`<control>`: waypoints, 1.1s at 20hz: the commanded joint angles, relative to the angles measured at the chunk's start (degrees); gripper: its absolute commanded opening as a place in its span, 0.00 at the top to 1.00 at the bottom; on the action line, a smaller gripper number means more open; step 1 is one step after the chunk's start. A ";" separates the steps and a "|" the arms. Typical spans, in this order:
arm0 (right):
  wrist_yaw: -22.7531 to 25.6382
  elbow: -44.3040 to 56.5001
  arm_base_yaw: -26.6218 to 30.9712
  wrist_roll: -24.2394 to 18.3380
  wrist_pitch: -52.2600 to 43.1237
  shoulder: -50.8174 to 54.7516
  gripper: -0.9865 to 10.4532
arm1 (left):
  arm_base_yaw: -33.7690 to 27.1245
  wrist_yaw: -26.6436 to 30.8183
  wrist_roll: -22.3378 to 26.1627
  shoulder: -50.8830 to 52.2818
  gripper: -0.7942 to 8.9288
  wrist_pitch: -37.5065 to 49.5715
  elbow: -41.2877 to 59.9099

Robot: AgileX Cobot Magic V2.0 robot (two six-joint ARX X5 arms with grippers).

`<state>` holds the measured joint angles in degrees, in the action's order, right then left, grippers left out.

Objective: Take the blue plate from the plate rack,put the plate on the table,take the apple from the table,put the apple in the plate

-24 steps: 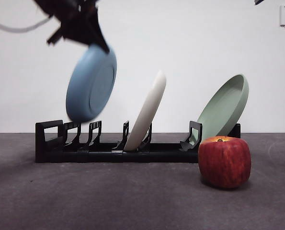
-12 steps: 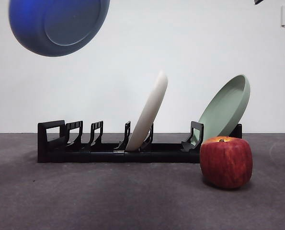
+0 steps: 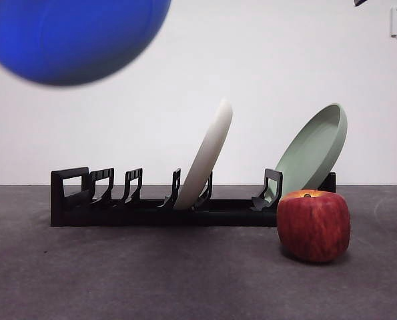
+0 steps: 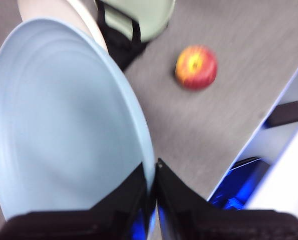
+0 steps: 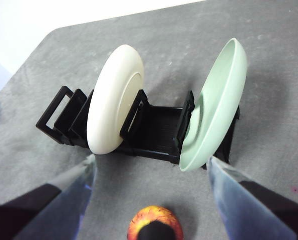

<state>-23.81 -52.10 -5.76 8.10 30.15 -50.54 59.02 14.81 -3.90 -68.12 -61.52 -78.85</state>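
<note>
My left gripper (image 4: pixel 152 172) is shut on the rim of the blue plate (image 4: pixel 58 125) and holds it high in the air. In the front view the blue plate (image 3: pixel 71 37) fills the top left, large and blurred, above the left end of the black plate rack (image 3: pixel 118 207). The dark-red apple (image 3: pixel 313 225) stands on the table (image 3: pixel 151 280) in front of the rack's right end; it also shows in the left wrist view (image 4: pixel 196 67) and the right wrist view (image 5: pixel 155 224). My right gripper (image 5: pixel 151 192) is open, high above the apple.
A cream-white plate (image 3: pixel 207 155) leans in the rack's middle slot and a pale green plate (image 3: pixel 313 151) leans at its right end. The rack's left slots stand bare. The table's edge (image 4: pixel 254 135) shows in the left wrist view.
The blue plate has risen from just above the rack's left slots, up and toward the camera, and now looms large at the top left. The apple and other plates have not moved.
</note>
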 commanded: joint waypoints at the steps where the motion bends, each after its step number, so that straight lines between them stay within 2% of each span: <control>1: 0.17 -0.17 -0.04 -0.46 -0.52 -0.09 0.58 | 3.26 5.77 -5.57 -0.52 0.93 5.51 11.15; 4: 0.17 -0.17 -0.04 -0.15 -0.48 -0.07 0.58 | 5.51 5.86 -5.53 -3.19 0.93 17.88 21.88; 6: 0.15 -0.17 -0.04 0.00 -0.48 -0.07 0.58 | 6.05 6.19 -4.63 -6.54 0.93 22.64 25.33; 8: 0.15 -0.17 -0.04 0.02 -0.48 -0.07 0.58 | 6.08 6.16 -2.21 -10.47 0.93 25.57 26.01; 13: 0.15 -0.17 -0.04 0.46 -0.48 -0.07 0.58 | 6.08 6.10 7.78 -19.02 0.93 35.50 26.01; 16: 0.15 -0.17 -0.04 0.46 -0.46 -0.07 0.58 | 6.08 5.53 9.11 -22.40 0.93 37.40 26.01; 19: 0.13 -0.17 -0.04 0.46 -0.46 -0.07 0.58 | 6.08 -2.40 8.83 -23.21 0.92 37.53 26.01; 20: 0.13 -0.17 -0.04 0.46 -0.39 -0.07 0.58 | 6.08 -5.01 8.79 -23.21 0.90 37.70 26.01; 22: 0.11 -0.17 -0.04 0.46 0.35 -0.07 0.58 | 6.08 -7.76 8.37 -23.21 0.68 37.73 25.99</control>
<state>-23.84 -52.10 -5.76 8.32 30.63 -50.54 64.97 7.55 4.99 -90.80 -23.92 -53.15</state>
